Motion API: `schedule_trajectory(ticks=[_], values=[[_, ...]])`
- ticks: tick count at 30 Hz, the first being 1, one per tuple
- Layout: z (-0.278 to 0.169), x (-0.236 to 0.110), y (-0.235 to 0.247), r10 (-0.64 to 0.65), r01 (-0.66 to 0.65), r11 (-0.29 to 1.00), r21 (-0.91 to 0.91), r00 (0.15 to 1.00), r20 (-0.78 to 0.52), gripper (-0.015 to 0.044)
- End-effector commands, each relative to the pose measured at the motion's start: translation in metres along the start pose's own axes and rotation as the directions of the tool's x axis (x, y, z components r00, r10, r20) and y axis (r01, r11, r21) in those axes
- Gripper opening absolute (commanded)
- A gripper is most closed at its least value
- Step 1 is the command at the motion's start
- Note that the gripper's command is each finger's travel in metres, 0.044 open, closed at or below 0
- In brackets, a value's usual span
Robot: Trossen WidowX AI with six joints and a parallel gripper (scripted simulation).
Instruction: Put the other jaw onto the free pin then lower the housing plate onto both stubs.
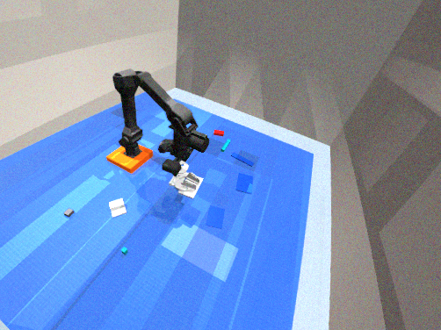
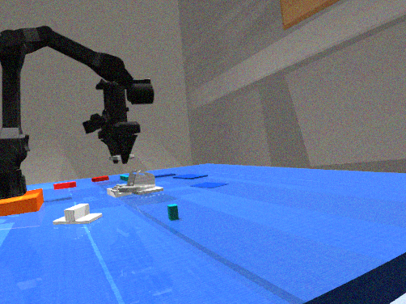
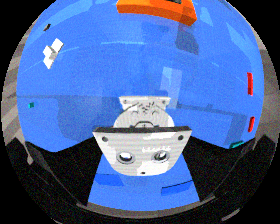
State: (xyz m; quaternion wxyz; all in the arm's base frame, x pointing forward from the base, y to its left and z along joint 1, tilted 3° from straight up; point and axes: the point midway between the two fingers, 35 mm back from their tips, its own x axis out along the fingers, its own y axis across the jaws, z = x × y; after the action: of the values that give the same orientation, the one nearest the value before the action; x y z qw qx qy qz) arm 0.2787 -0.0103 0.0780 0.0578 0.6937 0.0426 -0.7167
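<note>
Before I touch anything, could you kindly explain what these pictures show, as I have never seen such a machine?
It is one black robot arm, standing on an orange base. One picture looks down from above, one from the side near table height, and one from the arm's wrist. The jaws hold a white plate with two round holes above a white assembly. Elsewhere on the blue surface lie a white ridged piece and a small teal block.

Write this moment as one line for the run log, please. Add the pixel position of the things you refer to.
gripper [image 1: 179,165] [image 2: 121,160] [image 3: 142,150]: shut on housing plate [image 1: 184,166] [image 2: 130,157] [image 3: 143,142] | height: raised above white base [image 1: 191,190] [image 2: 156,189] [image 3: 165,101] | seating: not done | release: not done
</note>
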Motion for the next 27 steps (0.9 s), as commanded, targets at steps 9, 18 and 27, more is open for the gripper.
schedule_trajectory(ticks=[9,18,27], values=[[0.000,0.000,-0.001,-0.005,0.005,1.000,0.021,1.000,-0.003,0.0351],[0.000,0.000,-0.001,-0.005,0.005,1.000,0.021,1.000,-0.003,0.0351],[0.014,0.000,-0.007,-0.005,0.005,1.000,0.021,1.000,-0.001,0.0351]])
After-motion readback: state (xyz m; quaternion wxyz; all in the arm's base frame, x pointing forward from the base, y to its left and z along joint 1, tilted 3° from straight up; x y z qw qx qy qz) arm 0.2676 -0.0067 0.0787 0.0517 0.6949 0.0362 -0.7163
